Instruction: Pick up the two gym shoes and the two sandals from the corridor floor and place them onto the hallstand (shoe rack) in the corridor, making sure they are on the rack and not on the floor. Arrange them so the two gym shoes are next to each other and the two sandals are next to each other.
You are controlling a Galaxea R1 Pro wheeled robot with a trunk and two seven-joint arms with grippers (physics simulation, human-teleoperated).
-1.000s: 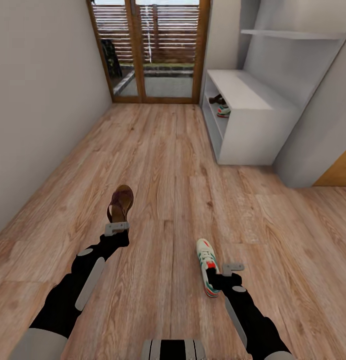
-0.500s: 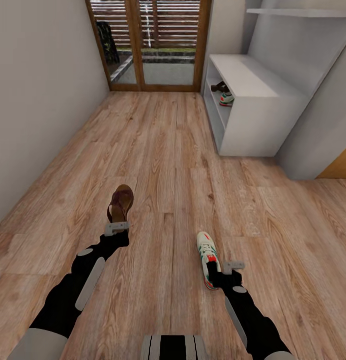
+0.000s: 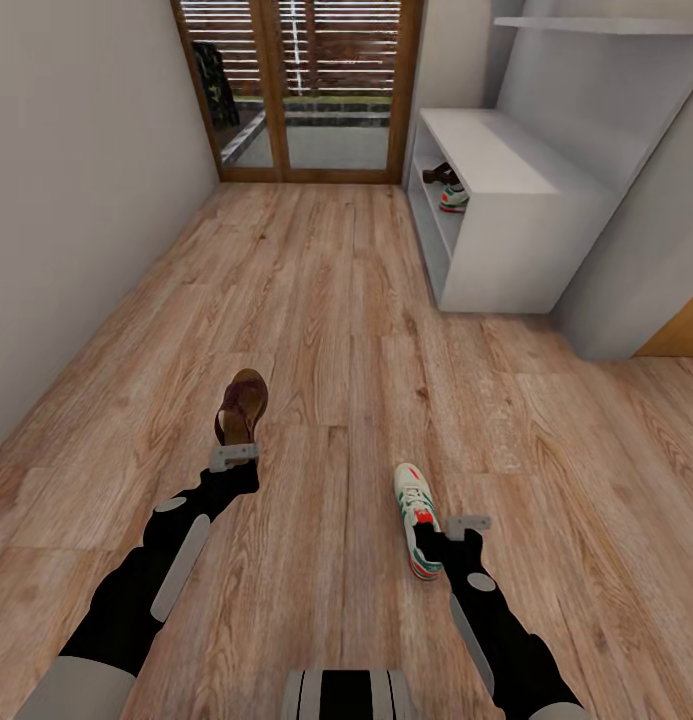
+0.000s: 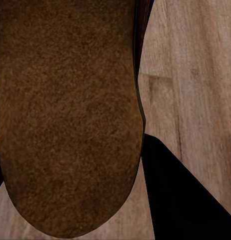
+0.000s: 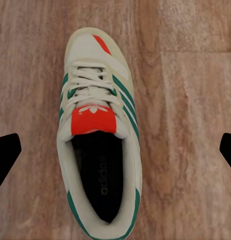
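The left pincer (image 3: 233,456) seemingly pinches a sandal (image 3: 242,405) (its sole fills the wrist view). The right pincer (image 3: 444,530) hangs spread above a sneaker (image 3: 416,518) on the floor (image 3: 346,330).

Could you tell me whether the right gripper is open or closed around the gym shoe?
Open: in the right wrist view both fingertips stand wide apart, clear of the gym shoe, which lies upright below the right gripper.

Right arm (image 3: 486,610) nearly still.

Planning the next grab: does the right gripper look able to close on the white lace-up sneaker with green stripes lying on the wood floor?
Probably yes. The right gripper is open, its fingertips flank the white sneaker, and nothing lies between them on the wood floor.
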